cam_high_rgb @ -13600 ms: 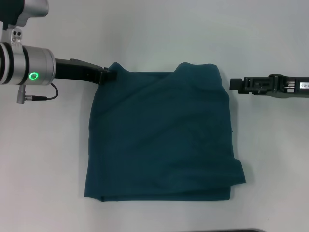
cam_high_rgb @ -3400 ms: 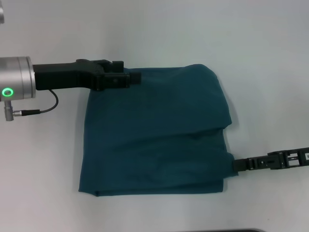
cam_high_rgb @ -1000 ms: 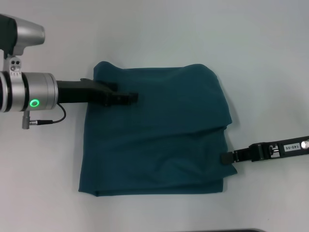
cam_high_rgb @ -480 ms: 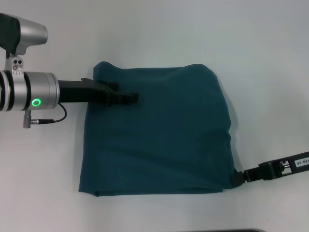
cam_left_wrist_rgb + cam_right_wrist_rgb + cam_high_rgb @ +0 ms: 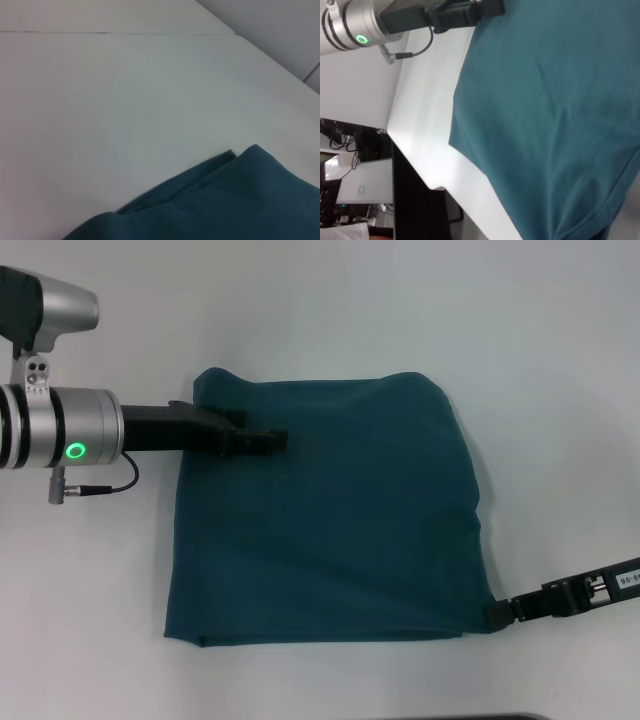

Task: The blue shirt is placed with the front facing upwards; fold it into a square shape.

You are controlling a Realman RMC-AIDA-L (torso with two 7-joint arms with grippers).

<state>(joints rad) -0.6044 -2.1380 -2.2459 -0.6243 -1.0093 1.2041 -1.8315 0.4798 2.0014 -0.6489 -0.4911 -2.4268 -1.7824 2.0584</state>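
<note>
My left gripper [image 5: 270,441] rests open on the folded blue shirt [image 5: 330,530]; my right gripper [image 5: 497,615] pinches its near corner.

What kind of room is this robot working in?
Probably a lab or workshop: a plain white table holding only a folded blue shirt, and beyond the table's edge in the right wrist view, cables and equipment on the floor.

Right gripper [image 5: 497,615] dragged blue shirt [image 5: 330,520] near right corner outward, flattening earlier fold there.
</note>
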